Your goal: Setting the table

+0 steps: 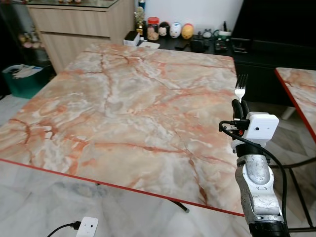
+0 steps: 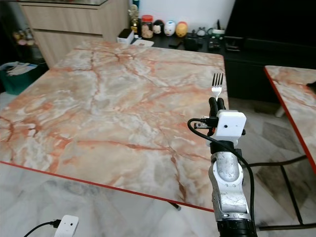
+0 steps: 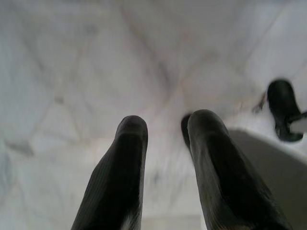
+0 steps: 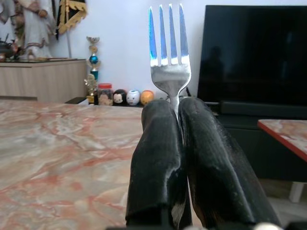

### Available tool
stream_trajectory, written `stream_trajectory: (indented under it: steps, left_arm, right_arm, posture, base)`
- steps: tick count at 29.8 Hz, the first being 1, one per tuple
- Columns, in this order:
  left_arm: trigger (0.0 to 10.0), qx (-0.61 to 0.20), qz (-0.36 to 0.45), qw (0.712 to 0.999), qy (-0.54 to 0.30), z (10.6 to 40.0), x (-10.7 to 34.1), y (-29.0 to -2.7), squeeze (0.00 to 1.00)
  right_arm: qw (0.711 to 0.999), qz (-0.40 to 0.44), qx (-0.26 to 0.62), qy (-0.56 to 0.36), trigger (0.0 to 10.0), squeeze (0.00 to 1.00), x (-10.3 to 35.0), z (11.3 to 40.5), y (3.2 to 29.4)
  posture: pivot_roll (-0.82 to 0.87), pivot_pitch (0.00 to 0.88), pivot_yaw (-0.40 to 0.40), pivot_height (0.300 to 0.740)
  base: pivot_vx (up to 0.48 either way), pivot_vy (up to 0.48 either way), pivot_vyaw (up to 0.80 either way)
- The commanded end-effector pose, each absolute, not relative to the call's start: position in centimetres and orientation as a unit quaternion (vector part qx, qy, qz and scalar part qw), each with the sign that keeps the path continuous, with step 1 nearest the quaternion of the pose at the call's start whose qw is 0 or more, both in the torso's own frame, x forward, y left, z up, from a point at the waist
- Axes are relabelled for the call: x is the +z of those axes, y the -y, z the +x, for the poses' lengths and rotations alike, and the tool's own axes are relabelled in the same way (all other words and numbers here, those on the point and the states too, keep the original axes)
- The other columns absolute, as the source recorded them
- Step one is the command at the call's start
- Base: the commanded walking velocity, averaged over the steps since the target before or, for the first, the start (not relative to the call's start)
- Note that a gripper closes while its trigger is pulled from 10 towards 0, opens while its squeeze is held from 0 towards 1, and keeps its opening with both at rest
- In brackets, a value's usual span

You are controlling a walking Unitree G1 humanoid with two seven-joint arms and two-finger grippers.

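Note:
A silver fork (image 1: 241,87) stands upright with its tines up, held by its handle in my right gripper (image 1: 240,107), which is shut on it. The gripper is raised at the right edge of the marble table (image 1: 128,103), near the front right corner. In the right wrist view the fork (image 4: 169,52) rises from between the two black fingers (image 4: 158,158). My left gripper (image 3: 165,129) hangs over pale marble floor, its fingers a little apart with nothing between them.
A second marble table (image 1: 298,94) stands to the right across a narrow gap. A low black cabinet (image 1: 197,47) with small figurines and a jar runs behind the table. A wooden sideboard (image 1: 74,24) and a teal bin (image 1: 22,79) are at far left.

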State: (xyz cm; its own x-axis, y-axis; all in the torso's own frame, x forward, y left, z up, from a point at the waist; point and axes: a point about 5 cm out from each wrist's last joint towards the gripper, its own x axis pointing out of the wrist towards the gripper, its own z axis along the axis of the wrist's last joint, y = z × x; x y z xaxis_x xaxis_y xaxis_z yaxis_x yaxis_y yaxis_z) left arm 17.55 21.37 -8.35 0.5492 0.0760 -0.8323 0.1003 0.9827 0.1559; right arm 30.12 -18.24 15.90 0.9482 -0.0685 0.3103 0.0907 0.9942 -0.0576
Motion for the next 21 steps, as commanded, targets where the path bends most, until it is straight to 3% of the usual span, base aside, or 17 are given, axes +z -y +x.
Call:
stream_trajectory:
  steps: [1,8,14,21]
  left_arm:
    - [10.0,-0.005,0.091,0.897,-0.432,19.4,-7.4,-20.9,0.0]
    - [10.0,0.042,0.08,0.885,-0.457,17.2,-8.0,-23.2,0.0]
    - [10.0,0.032,0.086,0.877,-0.472,16.5,-8.4,-23.3,0.0]
    - [10.0,0.028,0.087,0.875,-0.476,16.4,-8.4,-23.2,0.0]
  right_arm:
    - [0.987,-0.034,-0.042,0.153,10.0,0.0,15.8,30.2,18.3]
    - [0.987,-0.033,-0.041,0.153,10.0,0.0,15.9,30.4,18.2]
    - [0.987,-0.031,-0.039,0.155,10.0,0.0,15.9,30.4,18.2]
    - [0.985,-0.038,-0.037,0.161,10.0,0.0,16.0,30.4,18.1]
  posture:
    - [0.02,0.0,-0.017,0.74]
    - [0.02,0.0,-0.018,0.74]
    - [0.03,0.0,-0.018,0.74]
    - [0.02,0.0,-0.019,0.74]
  base:
    - [0.0,0.0,-0.76]
    - [0.0,0.0,-0.76]
    - [0.0,0.0,-0.76]
    - [0.0,0.0,0.0]
